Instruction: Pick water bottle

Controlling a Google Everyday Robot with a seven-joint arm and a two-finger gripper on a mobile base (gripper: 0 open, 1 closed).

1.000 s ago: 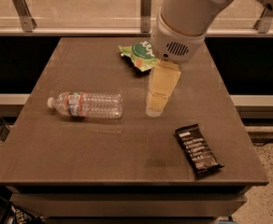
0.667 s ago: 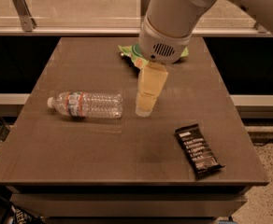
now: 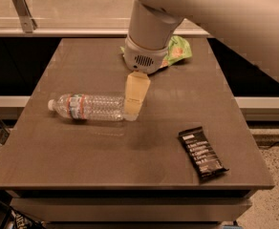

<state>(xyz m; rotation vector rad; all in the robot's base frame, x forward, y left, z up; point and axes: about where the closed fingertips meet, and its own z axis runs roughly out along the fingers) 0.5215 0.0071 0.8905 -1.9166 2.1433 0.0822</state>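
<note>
Currently, camera view: water bottle (image 3: 89, 107) lying sideways left of centre on bench (image 3: 82, 161), cap toward left. Claw (image 3: 134, 99) at bottle's base end; spread cannot be told. Best: centre claw over ribbed body, close across width, avoid rolling.

At frame centre, the gripper (image 3: 132, 109) covers the base end of the bottle (image 3: 89, 107). The arm (image 3: 216, 13) runs off the upper right edge and hides much of a green bag (image 3: 177, 51) at top centre. Print on the bar (image 3: 202, 153), lower right, is too small to read.
</note>
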